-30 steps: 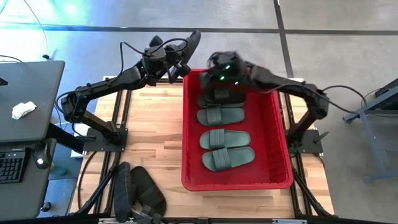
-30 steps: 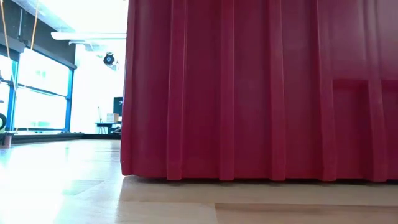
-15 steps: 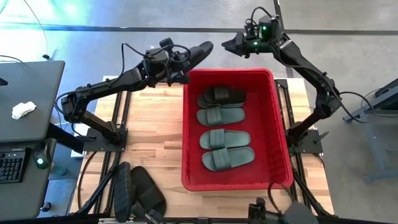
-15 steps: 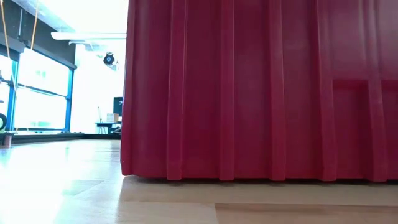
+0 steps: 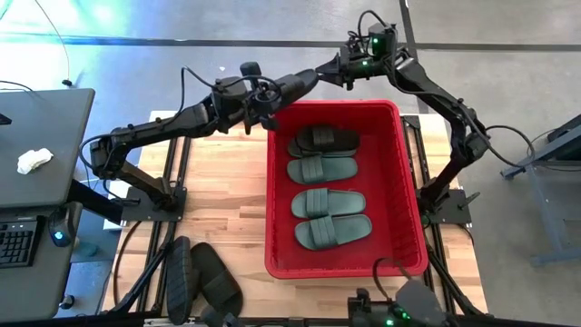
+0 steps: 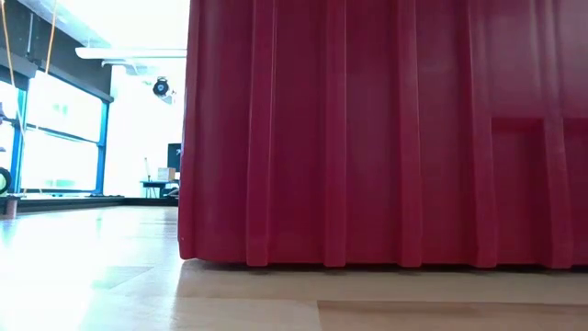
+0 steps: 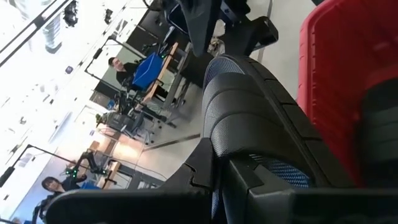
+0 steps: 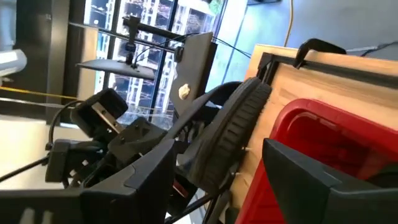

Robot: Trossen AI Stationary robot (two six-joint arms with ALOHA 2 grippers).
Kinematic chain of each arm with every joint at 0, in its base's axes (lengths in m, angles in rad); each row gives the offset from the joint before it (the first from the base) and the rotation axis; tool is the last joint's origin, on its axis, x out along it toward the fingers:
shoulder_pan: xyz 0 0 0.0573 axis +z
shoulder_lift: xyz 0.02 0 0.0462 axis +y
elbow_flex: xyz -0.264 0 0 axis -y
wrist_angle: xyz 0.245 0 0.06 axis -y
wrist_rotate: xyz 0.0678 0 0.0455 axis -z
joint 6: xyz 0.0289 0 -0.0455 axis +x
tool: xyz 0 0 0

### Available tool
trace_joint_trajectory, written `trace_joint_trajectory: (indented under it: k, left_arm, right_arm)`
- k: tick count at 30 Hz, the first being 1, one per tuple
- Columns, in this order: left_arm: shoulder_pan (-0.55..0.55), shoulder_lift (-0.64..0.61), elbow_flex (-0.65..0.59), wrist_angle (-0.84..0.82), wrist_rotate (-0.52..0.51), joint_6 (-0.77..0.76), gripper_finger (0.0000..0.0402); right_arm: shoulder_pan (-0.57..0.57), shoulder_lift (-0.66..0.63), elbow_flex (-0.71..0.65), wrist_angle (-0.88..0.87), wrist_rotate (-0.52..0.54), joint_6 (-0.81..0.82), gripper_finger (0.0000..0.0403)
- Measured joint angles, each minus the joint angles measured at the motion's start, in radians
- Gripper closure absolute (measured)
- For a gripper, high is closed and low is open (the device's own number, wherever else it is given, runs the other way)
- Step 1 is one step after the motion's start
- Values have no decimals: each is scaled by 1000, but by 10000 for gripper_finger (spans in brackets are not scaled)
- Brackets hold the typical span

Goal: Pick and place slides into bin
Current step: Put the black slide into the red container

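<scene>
A: Start near. What sits closest to us on the desk (image 5: 222, 209)?

B: Two dark slides (image 5: 201, 280) at its near left corner, well apart from both arms. Next, the red bin (image 5: 405, 195), holding five slides (image 5: 330, 216) laid crosswise.

A: And the one in play?

B: The left pincer (image 5: 265, 98) is clamped on a black slide (image 5: 292, 84), just past the bin's far left corner. Its long axis runs out toward the right arm, toe tilted up over the rim.

A: Which arm is nearer?

B: The left one has it. The right pincer (image 5: 332, 72) hangs spread wide and empty just beyond the toe, past the far rim. I'd judge the bin lies below and nearward of the slide.

A: Any writing?

B: None I can read.
</scene>
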Motion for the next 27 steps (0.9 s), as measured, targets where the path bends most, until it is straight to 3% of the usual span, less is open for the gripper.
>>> trace_joint_trajectory:
  k: [8,15,23,27]
  left_arm:
    - [0,0,0,0,36,-1,401]
    - [0,0,0,-11,38,0,401]
    - [0,0,0,-39,75,0,397]
    - [0,-1,0,-44,89,0,377]
  right_arm:
    - [47,29,0,6,12,-12,207]
    - [60,38,0,26,71,-52,273]
    - [54,38,0,32,79,-173,377]
    - [64,37,0,32,90,-214,384]
